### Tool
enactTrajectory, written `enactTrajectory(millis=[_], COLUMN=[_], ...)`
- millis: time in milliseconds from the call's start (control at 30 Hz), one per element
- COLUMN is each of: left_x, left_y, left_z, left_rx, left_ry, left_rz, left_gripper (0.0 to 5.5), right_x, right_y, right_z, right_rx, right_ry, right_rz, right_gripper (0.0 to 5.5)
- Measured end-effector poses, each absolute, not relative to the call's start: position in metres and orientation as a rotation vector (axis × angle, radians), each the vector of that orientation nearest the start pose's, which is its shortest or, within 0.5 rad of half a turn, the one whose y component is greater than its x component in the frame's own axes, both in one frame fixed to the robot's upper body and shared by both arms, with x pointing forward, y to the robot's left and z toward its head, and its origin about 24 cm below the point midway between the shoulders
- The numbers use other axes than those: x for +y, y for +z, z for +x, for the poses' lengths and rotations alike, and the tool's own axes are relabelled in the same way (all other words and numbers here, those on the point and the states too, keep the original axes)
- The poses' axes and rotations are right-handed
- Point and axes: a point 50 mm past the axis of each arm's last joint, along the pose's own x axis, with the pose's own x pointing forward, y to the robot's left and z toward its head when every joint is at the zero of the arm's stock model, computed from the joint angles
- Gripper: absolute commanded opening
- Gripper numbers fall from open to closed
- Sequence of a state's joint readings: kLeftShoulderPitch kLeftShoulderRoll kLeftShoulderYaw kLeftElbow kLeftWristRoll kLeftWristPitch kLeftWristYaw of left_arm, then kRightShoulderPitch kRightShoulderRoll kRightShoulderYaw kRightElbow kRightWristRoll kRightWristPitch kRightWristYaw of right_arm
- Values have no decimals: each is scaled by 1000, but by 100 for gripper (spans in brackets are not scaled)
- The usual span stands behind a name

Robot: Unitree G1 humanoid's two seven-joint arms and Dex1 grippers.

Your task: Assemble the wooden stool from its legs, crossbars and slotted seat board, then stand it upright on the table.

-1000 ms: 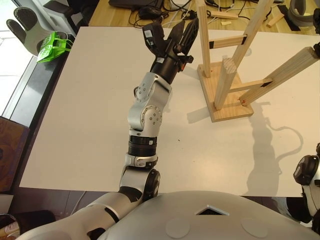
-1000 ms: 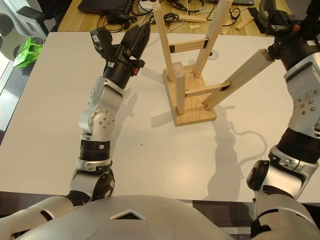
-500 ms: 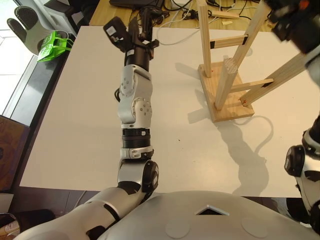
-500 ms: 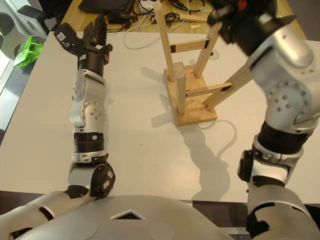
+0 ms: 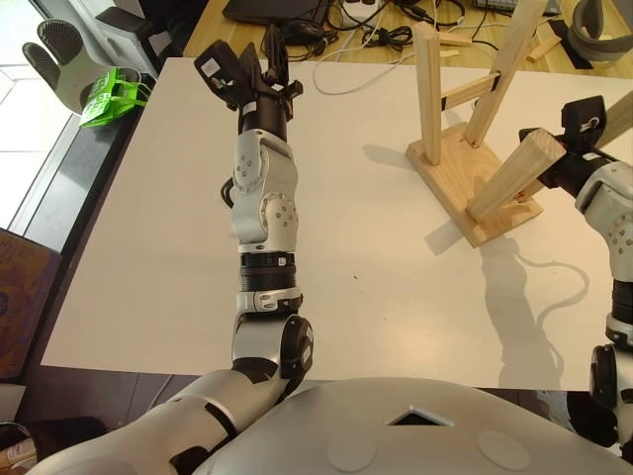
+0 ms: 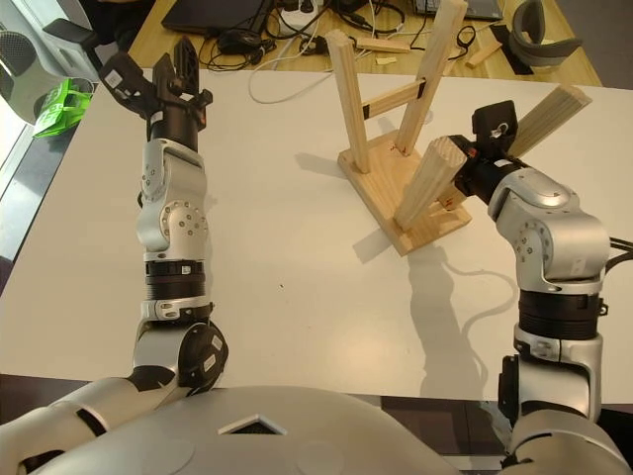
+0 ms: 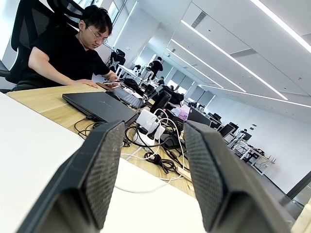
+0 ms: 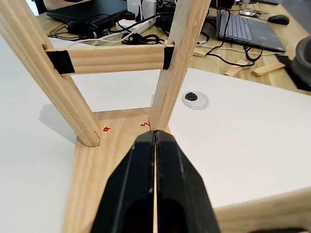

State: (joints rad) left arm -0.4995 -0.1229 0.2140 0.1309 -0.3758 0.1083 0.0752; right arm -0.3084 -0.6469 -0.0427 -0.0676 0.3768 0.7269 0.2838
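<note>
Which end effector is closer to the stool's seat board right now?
Right. The right end effector is close by the seat board, among the stool's legs; the left end effector is across the table near its far left edge, well apart.

The pale wooden stool (image 5: pixel 455 178) stands upside down on the far right part of the white surface (image 6: pixel 297 247). Its seat board (image 6: pixel 381 193) lies on that surface and its splayed legs (image 6: pixel 348 99) point up. Crossbars (image 6: pixel 394 96) with black-wrapped ends join the legs above it.
</note>
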Motion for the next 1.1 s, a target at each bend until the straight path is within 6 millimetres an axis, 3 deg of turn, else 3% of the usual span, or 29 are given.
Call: enactTrajectory(millis=[133,267,533,600,667,700,767,800,933,1100], left_x=[130,128,125,125,124,124,124,124,121,120], left_y=[133,132,130,130,130,130,131,131,133,134], left_z=[335,335,335,335,335,335,333,333,332,331], left_rx=[-192,-183,-172,-170,-165,-164,-168,-162,-156,-155], left_ry=[12,7,-2,-4,-6,-7,-8,-9,-26,-29], left_rz=[-542,-542,-545,-545,-546,-546,-546,-545,-548,-550], left_gripper=[223,223,223,223,223,223,223,223,223,223], right_x=[-253,-257,-252,-249,-253,-256,-263,-265,-273,-267], right_y=[118,123,226,238,228,210,139,119,110,111], right_z=[307,313,333,335,332,329,310,299,294,300], right_rx=[254,153,-272,-304,-233,-140,202,294,375,285], right_ry=[175,132,102,128,160,186,259,292,295,269], right_rz=[-329,-297,-184,-173,-131,-95,43,109,123,91], right_gripper=[1,1,1,1,1,1,1,1,1,1])
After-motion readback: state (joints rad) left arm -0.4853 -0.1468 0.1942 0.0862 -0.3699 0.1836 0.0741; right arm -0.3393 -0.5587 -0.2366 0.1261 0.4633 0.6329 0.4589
